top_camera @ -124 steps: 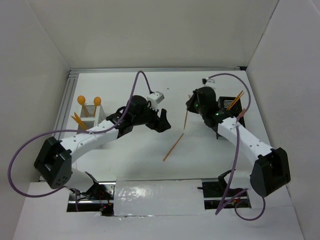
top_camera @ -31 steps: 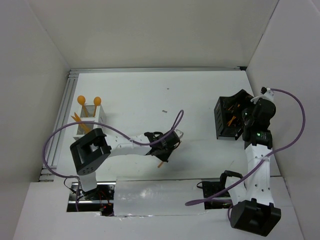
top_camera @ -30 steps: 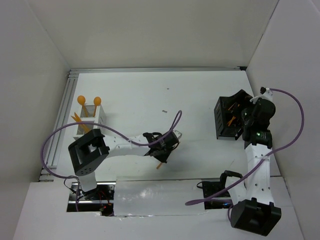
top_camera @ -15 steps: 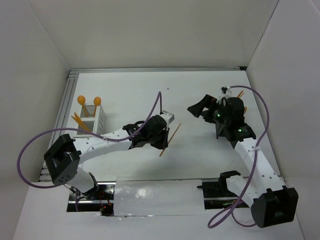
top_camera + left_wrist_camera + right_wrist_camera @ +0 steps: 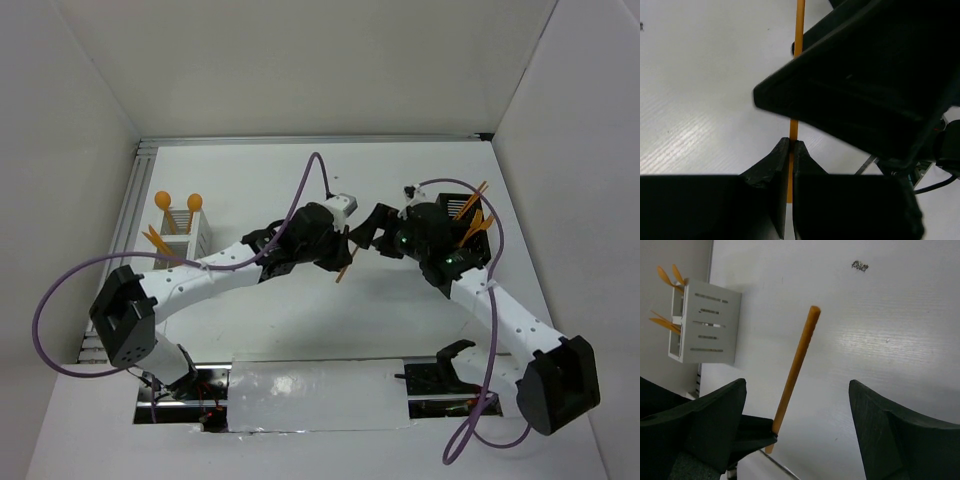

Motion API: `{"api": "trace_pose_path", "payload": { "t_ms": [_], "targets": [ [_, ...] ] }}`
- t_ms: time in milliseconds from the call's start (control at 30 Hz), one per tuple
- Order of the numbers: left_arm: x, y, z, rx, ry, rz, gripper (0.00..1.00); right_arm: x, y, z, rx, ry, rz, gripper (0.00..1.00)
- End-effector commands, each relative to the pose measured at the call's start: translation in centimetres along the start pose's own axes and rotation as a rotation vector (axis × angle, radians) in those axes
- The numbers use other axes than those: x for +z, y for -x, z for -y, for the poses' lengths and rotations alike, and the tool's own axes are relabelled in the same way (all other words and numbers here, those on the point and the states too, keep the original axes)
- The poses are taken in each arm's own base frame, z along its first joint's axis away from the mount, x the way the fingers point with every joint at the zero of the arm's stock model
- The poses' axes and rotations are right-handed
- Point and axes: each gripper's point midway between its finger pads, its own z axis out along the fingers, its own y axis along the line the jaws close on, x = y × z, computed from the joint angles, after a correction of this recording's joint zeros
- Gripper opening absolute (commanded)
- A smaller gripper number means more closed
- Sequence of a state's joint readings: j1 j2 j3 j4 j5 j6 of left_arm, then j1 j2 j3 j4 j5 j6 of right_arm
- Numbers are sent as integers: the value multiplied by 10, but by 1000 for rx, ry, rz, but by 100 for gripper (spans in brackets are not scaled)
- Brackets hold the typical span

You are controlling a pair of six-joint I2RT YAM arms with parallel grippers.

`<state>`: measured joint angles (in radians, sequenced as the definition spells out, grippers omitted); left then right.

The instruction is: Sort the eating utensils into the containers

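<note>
My left gripper (image 5: pixel 340 255) (image 5: pixel 791 147) is shut on a thin orange utensil (image 5: pixel 345 268) (image 5: pixel 799 60), pinching its shaft low down; which kind it is I cannot tell. My right gripper (image 5: pixel 375 232) (image 5: pixel 797 384) is open, and the utensil's free end (image 5: pixel 799 355) stands between its wide-apart fingers, nearer the left one and touching neither. The white container (image 5: pixel 182 236) (image 5: pixel 705 325) at the left holds two round-bowled orange spoons and other orange pieces. Orange utensils also stick out of the black container (image 5: pixel 468 212) at the right.
Both arms meet over the middle of the white table (image 5: pixel 260 180). A small dark speck (image 5: pixel 859 265) lies on the table surface. White walls close in the table on three sides, and a metal rail (image 5: pixel 125 220) runs along its left edge.
My left gripper has carried the orange utensil up and to the right, toward the centre. My right gripper has swung left from the black container and now straddles the utensil's free end.
</note>
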<state>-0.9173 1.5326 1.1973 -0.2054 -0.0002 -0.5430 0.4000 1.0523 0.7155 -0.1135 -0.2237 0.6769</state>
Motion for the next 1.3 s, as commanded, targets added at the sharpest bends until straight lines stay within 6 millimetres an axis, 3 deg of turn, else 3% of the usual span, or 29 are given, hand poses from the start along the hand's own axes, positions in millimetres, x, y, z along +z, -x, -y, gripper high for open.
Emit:
{"api": "trace_pose_path", "payload": {
  "t_ms": [0,33,100,133,167,200,267,367,400,467,533,600,633,667,700,733,867,1000,1133,1267],
  "targets": [
    [3,28,21,51,-84,68,0,10,6,-9,5,15,56,89],
    [3,28,24,51,-101,65,0,15,0,-13,-2,21,43,84],
    [6,28,24,50,-103,62,0,21,-2,-12,-14,7,44,43],
    [5,27,25,51,-107,60,0,23,-3,-16,-20,8,42,33],
    [6,26,25,54,-110,64,0,24,-2,-11,-26,-24,44,5],
    [3,27,26,57,-115,70,2,25,3,-13,-29,-38,52,0],
    [3,27,26,59,-113,78,10,24,11,-9,-38,-78,74,0],
    [-1,21,22,61,-109,73,35,18,32,2,-67,-143,145,0],
    [-3,19,21,63,-109,70,50,12,46,0,-71,-148,180,0],
    [-9,16,18,47,-92,57,63,6,68,11,-89,-190,230,0],
    [-16,7,12,40,-78,45,87,-3,94,17,-93,-238,293,0],
    [-22,1,8,8,-66,40,93,-17,124,37,-128,-328,372,0],
    [-24,-12,1,-13,-50,21,100,-24,141,37,-148,-350,413,0],
    [-25,-18,-6,-16,-34,11,100,-35,157,49,-156,-397,457,0],
    [-27,-32,-12,-38,-27,-24,100,-52,186,59,-175,-465,556,0],
    [-29,-28,-15,-63,-20,-14,100,-53,186,60,-189,-470,553,0],
    [-30,-56,-32,-86,-1,-62,100,-97,232,93,-226,-641,712,0],
    [-29,-69,-40,-81,-3,-82,100,-129,262,119,-254,-749,805,0],
    [-27,-72,-47,-75,9,-94,100,-134,278,137,-302,-762,810,0],
    [-24,-71,-51,-77,-1,-90,100,-126,278,150,-334,-739,801,0]
  ]
}}
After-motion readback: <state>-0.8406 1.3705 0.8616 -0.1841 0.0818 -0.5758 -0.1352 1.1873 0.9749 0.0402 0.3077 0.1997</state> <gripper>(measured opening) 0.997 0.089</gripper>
